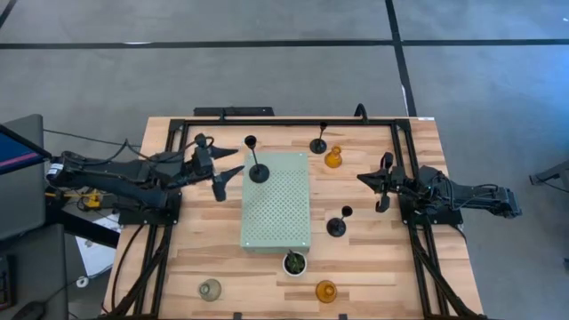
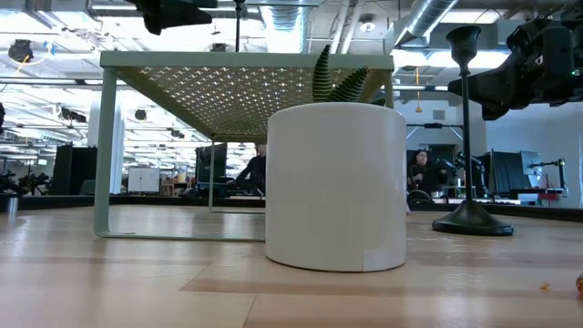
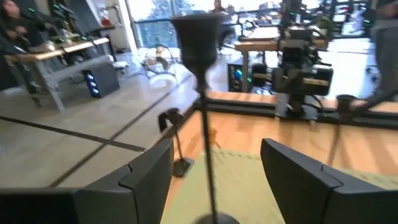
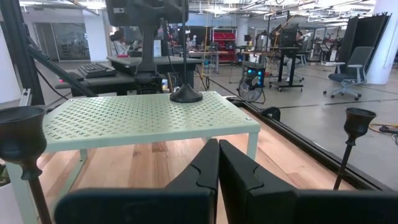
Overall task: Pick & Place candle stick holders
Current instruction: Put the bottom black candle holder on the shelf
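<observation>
Left gripper (image 1: pixel 228 171) open, jaws just short of black candle stick holder (image 1: pixel 258 171) on perforated board (image 1: pixel 284 209). Rigid, top-heavy: take stem low. Right gripper (image 1: pixel 378 182) closed.

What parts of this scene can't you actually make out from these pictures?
- Low view: the white plant pot fills the middle and hides the table behind it.
- Low view: the orange object is cut off by the right edge.
- Left wrist view: the black candle holder on the green board is blurred, its base cut off below.
- High view: the clear glass holder is too small for detail.
</observation>
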Available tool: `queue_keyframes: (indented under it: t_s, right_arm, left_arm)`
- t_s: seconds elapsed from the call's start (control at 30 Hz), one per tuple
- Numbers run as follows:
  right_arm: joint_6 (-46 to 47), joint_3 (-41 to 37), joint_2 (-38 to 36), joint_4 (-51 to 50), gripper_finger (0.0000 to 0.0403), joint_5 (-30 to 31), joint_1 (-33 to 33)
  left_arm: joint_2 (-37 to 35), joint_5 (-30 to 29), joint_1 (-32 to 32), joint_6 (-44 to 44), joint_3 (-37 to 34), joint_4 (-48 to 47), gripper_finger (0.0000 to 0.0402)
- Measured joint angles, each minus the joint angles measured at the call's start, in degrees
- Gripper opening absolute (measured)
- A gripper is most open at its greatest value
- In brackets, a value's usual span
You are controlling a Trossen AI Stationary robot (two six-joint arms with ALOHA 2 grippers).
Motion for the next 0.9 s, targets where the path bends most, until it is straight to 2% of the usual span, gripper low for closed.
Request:
queue_keyframes:
  t_s: [0.17, 0.4, 0.6, 0.9]
  right_arm:
    - [0.0, 0.0, 0.0, 0.0, 0.0000, 0.0, 0.0]
    - [0.0, 0.0, 0.0, 0.0, 0.0000, 0.0, 0.0]
    - [0.0, 0.0, 0.0, 0.0, 0.0000, 0.0, 0.0]
    - [0.0, 0.0, 0.0, 0.0, 0.0000, 0.0, 0.0]
  left_arm:
    - [-2.6, 2.0, -3.8, -1.2, 0.0, -3.6, 0.0229]
    - [-3.4, 6.1, -8.2, -1.7, 0.0, -4.0, 0.0196]
    - [-0.8, 7.0, -10.7, -1.6, 0.0, -4.6, 0.0149]
    - [7.3, 7.0, -11.0, -1.5, 0.0, -4.4, 0.0076]
